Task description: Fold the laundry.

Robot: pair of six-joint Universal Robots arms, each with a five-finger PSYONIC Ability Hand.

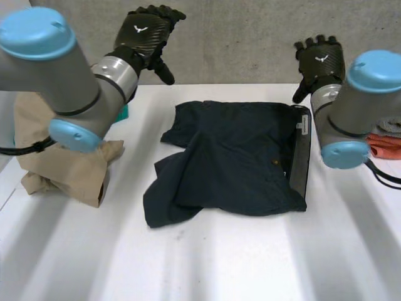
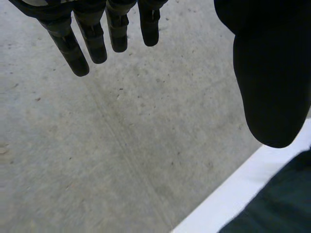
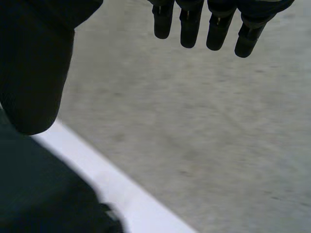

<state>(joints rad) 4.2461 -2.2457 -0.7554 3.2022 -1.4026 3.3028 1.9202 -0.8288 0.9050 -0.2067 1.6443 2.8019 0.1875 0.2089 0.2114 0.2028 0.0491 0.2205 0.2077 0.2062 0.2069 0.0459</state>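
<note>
1. Two hands of mine are raised over the far edge of the white table [image 1: 219, 263]: my left hand [image 1: 145, 34] and my right hand [image 1: 321, 59], both apart from the cloth.
2. Each hand has a small white mark on its back. A white tag [image 1: 304, 123] sits on the waistband of the dark garment [image 1: 238, 163]; its writing is too small to read.
3. The garment lies crumpled in the middle of the table, between my arms.
4. The head view gives the backs of my hands. The wrist views give the palm side: my left fingers [image 2: 77, 48] and my right fingers [image 3: 216, 29] are straight and released, grasping nothing.
5. A beige cloth [image 1: 69, 163] lies by my left arm and an orange cloth [image 1: 385, 145] by my right arm.
</note>
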